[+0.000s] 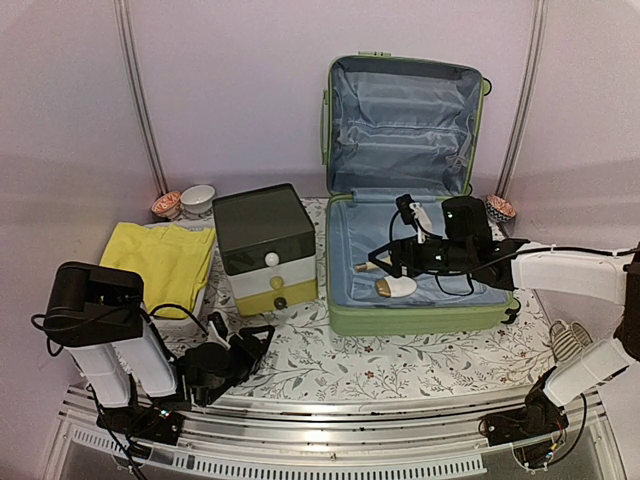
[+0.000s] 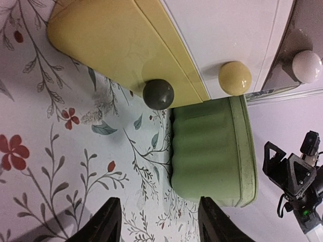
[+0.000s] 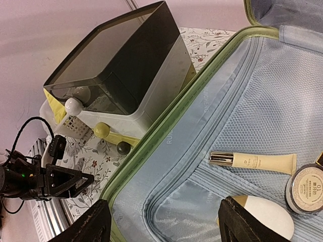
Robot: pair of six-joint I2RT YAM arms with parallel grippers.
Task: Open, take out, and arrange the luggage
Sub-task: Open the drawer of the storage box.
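So the luggage is parked just to the right of the drawer box, pretty much shoulder to shoulder with it. I can't tell if they actually touch. It's wide open: the bottom shell lies flat on the counter and the lid stands straight up, so you can see the pale blue lining.

The right claw hangs over the bottom shell with its fingers pointing back toward the drawer box. They're spread wide with nothing between them.

Under and around it, inside the shell:
- a cream tube with a silver cap, lying flat with the cap end toward the drawer box
- a round compact just past the tube on the side away from the box
- a white egg-shaped thing with a gold end, right by the claw's finger

The left claw is down low in front of the drawer box, on the near side, and aimed past it toward the luggage. Its fingers are partly apart and it's holding nothing, just flowery counter between them. From its camera you get the box's dark knob, yellow knob and white knob, with the green corner of the luggage beside them.

Left of the drawer box there's a yellow cloth, and behind that a couple of small bowls.
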